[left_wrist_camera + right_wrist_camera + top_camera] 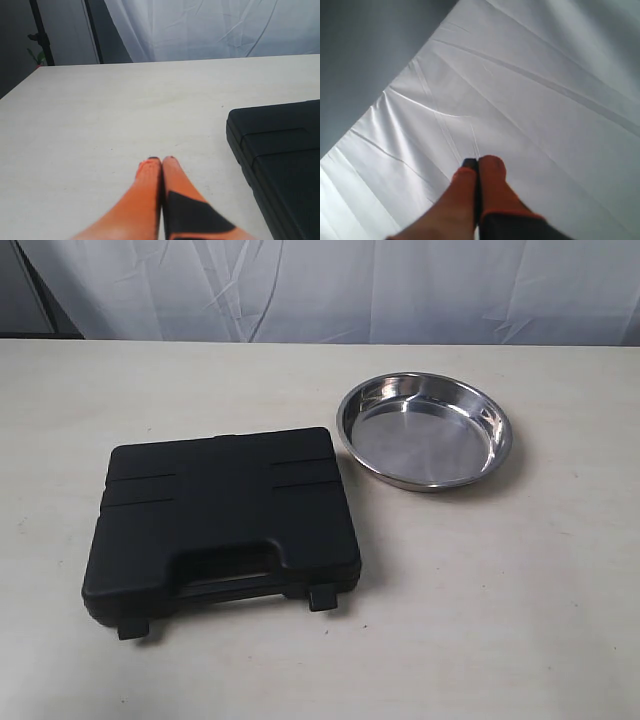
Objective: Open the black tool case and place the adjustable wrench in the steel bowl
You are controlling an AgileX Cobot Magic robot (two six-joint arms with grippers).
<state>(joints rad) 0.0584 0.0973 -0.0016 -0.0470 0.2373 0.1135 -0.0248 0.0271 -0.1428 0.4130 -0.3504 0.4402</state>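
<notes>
Right now: black tool case (220, 505) lies shut, flat on surface (500, 600), left of centre, handle (225, 562) and latches (322, 597) on near edge. Steel bowl (425, 440) just beside its far right corner. Left fingers (150, 175) pressed together, holding nothing, over surface near case. Right fingers (492, 172) likewise closed, facing white cloth (530, 100).

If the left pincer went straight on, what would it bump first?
The left pincer would probably meet bare table, or the white curtain beyond; depth is unclear. The black tool case lies off its line.
</notes>
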